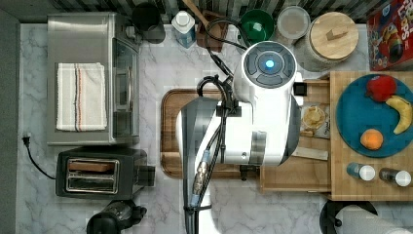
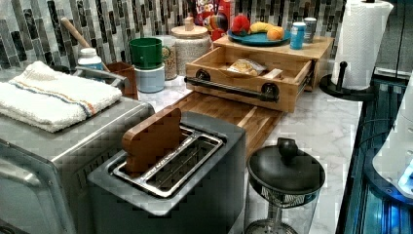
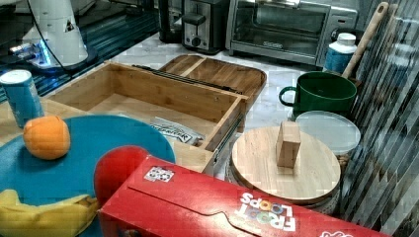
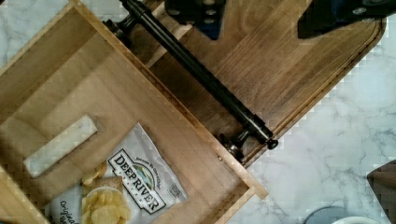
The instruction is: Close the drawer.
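A: Top view. Where is the drawer?
B: Pulled out of the butcher-block unit toward the top view's left, front edge over the dark tray. The arm covers most of it.

A: Left view?
B: Drawer open, black bar handle across its front, chip bag inside. Blue plate of fruit sits on the unit above.

A: Right view?
B: Drawer extended, bag at the inner end, tray beyond the front.

A: Wrist view, state of the hand?
B: Dark parts of it sit above the handle, over the tray. Spread part open, not pressed together. Drawer holds the bag and a pale strip.
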